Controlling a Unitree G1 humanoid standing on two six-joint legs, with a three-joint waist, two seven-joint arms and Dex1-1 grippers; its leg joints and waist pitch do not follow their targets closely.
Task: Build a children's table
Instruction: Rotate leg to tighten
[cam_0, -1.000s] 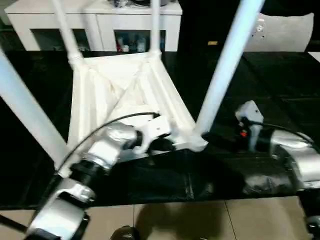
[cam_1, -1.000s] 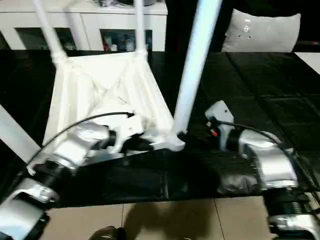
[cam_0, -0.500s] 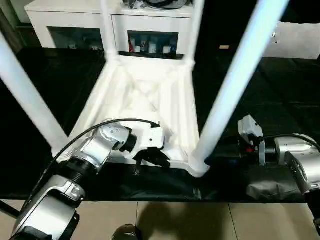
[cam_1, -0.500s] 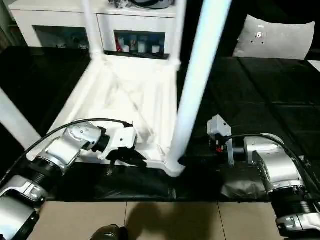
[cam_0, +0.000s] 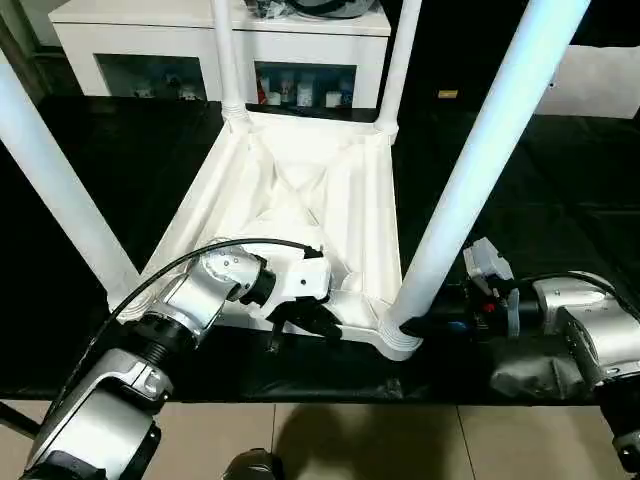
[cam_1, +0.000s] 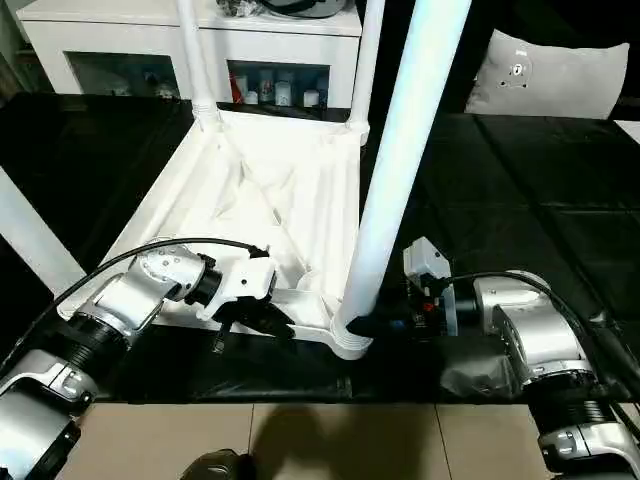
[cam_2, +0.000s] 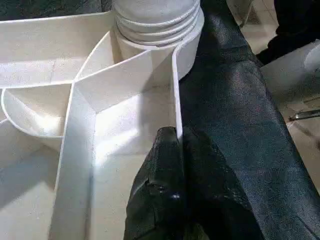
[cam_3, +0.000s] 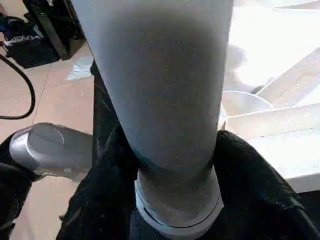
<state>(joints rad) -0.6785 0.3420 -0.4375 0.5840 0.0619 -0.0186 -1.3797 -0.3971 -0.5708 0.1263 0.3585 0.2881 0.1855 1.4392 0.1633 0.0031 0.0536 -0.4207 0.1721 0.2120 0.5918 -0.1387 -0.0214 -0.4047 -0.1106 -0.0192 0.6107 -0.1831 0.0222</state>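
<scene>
The children's table (cam_0: 300, 190) lies upside down on the black work table, its ribbed underside facing up and four white legs standing in the corner sockets. My left gripper (cam_0: 310, 320) is shut on the thin near rim of the tabletop, and its black fingers (cam_2: 165, 165) pinch that wall just short of the near right socket. My right gripper (cam_0: 425, 322) is at the foot of the near right leg (cam_0: 480, 150). Its fingers (cam_3: 112, 170) press on both sides of the leg (cam_3: 160, 75) just above the socket.
The black cover (cam_0: 560, 200) ends at the near edge, with tiled floor (cam_0: 350, 440) below. A white cabinet (cam_0: 150, 30) stands behind the table and a grey cushion (cam_1: 545, 70) lies at the back right. The near left leg (cam_0: 50, 180) rises beside my left forearm.
The view has shifted. My right gripper has moved in to the foot of the near right leg and closed its fingers around it. My left gripper keeps its hold on the rim.
</scene>
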